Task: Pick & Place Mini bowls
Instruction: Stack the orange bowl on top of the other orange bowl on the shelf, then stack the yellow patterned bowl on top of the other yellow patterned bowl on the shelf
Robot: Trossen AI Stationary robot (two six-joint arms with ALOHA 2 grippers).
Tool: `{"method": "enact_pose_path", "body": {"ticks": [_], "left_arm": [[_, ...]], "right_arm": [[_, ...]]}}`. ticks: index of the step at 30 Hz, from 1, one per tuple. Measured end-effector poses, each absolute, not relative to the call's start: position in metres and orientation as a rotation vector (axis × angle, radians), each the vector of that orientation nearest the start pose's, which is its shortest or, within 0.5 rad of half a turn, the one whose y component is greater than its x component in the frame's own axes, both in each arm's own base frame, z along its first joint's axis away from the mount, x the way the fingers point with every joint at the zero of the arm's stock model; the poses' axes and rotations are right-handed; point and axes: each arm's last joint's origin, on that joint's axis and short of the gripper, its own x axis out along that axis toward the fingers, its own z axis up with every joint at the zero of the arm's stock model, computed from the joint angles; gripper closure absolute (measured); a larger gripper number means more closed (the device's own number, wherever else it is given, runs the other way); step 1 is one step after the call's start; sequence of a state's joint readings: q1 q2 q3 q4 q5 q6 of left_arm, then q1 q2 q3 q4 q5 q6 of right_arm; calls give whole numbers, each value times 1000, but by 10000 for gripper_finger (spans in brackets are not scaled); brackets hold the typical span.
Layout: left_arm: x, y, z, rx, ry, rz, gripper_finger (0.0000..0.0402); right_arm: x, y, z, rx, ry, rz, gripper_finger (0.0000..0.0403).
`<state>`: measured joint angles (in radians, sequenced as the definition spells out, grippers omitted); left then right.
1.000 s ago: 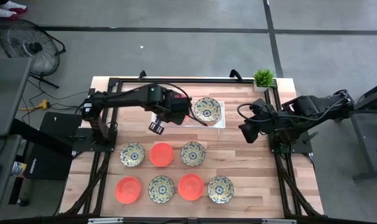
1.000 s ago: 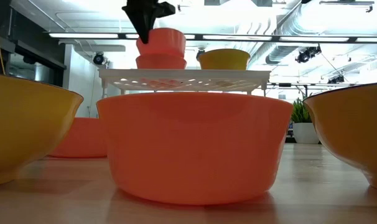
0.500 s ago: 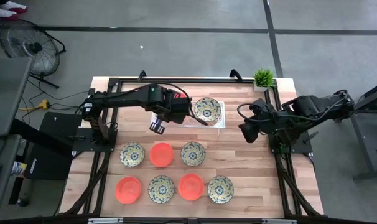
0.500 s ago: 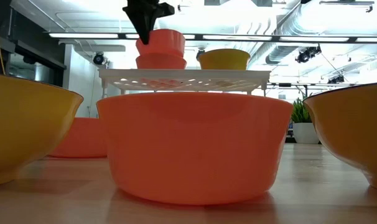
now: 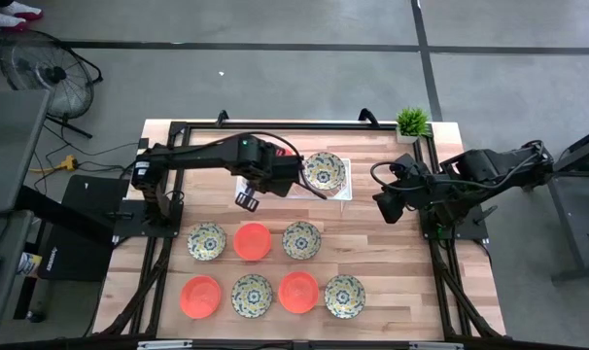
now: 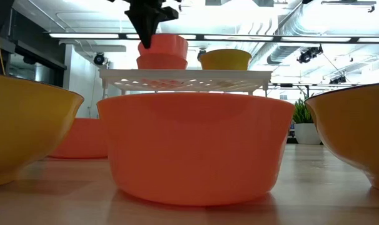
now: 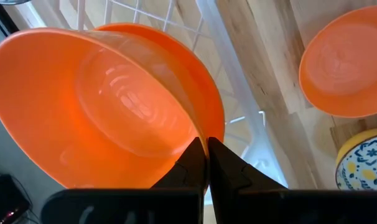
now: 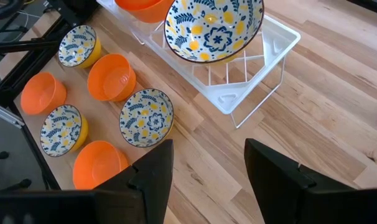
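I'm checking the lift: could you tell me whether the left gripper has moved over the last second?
No. The left gripper, shut on an orange bowl, has stayed put at the white tray.

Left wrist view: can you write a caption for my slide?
Left gripper pinches the rim of a glossy orange-red bowl over the white lattice tray.

Orange-red bowls (image 5: 253, 240); blue-yellow floral bowls (image 5: 324, 170)

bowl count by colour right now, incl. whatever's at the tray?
Orange-red bowls: 5 (3 on the table, 2 at the tray, the upper one pinched by the left hand)
Floral bowls: 5 (4 on the table, 1 on the tray)
Total: 10
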<state>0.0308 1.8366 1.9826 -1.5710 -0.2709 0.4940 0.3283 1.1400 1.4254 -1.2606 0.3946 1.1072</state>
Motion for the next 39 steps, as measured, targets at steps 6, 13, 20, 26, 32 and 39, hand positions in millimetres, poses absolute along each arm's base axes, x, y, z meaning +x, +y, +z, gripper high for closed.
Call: {"method": "enact_pose_path", "body": {"ticks": [6,13,20,26,32,39], "left_arm": [[337,18,359,575,1460,-109,401],[337,18,358,568,1454,-148,384],[337,18,358,583,1456,-146,358],[336,20,359,639,1472,-87,300],[336,21,359,674,1479,-75,252],[336,21,359,676,1480,-72,243]], "right_arm": [[175,48,392,682,753,-543,217],[175,48,392,682,754,-542,217],[175,48,392,683,753,-542,217],[175,48,392,682,753,-542,217],[175,48,392,678,755,-541,217],[175,48,392,675,755,-539,217]]}}
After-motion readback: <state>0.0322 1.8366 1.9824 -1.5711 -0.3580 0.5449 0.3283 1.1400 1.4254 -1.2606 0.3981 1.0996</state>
